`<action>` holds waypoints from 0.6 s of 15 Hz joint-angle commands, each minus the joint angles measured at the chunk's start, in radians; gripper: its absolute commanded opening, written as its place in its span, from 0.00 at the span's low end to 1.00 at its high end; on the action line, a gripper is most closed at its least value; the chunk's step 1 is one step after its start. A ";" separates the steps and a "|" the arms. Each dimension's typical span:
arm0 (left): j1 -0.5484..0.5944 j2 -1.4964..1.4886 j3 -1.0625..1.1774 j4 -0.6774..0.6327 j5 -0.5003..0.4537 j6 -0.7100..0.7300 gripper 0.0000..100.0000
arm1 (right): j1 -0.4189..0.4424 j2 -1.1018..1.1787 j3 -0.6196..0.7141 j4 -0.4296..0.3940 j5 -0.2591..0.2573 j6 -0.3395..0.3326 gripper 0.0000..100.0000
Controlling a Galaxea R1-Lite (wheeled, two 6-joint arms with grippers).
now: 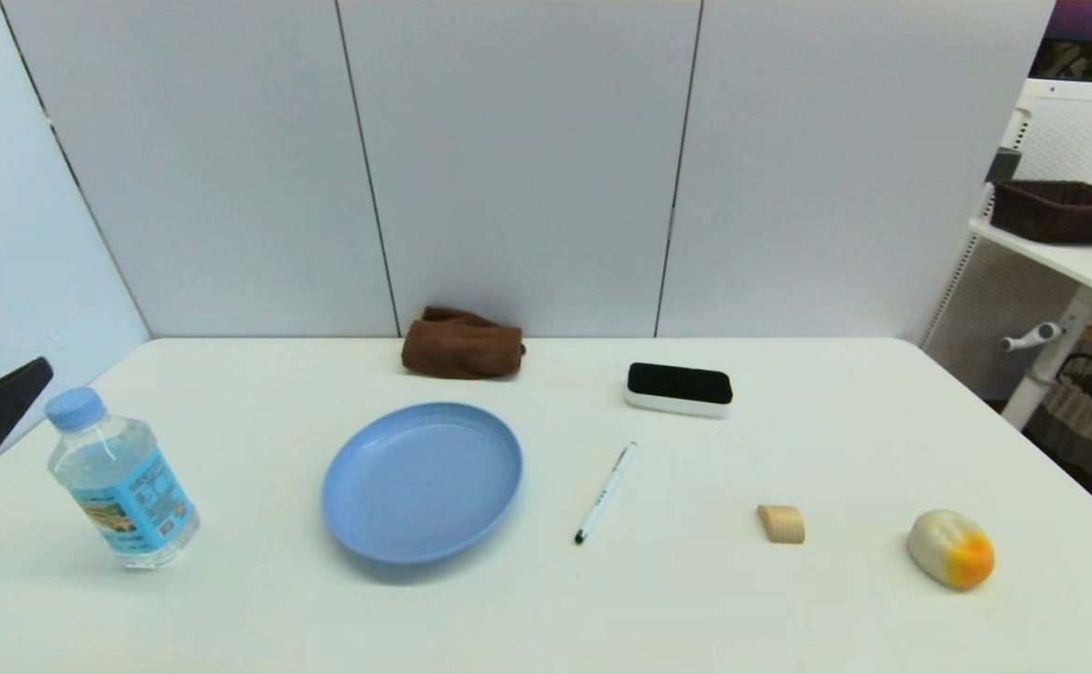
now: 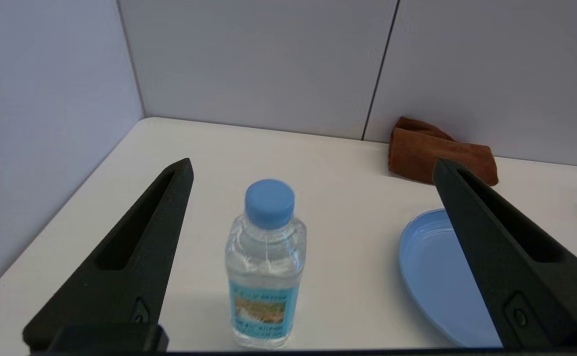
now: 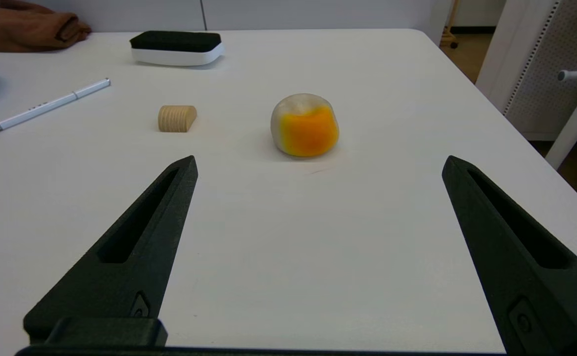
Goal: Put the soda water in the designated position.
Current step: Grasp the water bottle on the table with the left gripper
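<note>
The bottle (image 1: 122, 487) stood alone by the plate (image 1: 421, 481). The left gripper (image 2: 313, 170) was wide apart, holding nothing; nothing looked done.

The clear plastic soda water bottle with light-blue cap (image 1: 121, 487) stands upright with bare white tabletop (image 1: 256, 599) on every side. The round blue plate (image 1: 422, 481) is the nearest obstacle, apart on its right.
</note>
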 commanded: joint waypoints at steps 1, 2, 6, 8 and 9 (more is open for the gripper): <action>0.005 0.203 -0.002 -0.141 -0.009 -0.010 1.00 | 0.000 0.001 0.000 0.000 0.000 -0.001 1.00; 0.005 0.226 0.007 -0.159 -0.009 -0.010 1.00 | 0.000 0.001 0.000 0.000 0.000 -0.001 1.00; 0.013 0.321 0.106 -0.311 -0.007 -0.014 1.00 | 0.000 0.001 -0.001 0.000 0.000 -0.001 1.00; 0.050 0.355 0.122 -0.331 -0.009 -0.016 1.00 | 0.000 0.001 -0.001 0.000 0.000 0.001 1.00; 0.060 0.371 0.125 -0.334 -0.010 -0.014 1.00 | -0.001 0.001 0.000 0.000 0.000 -0.001 1.00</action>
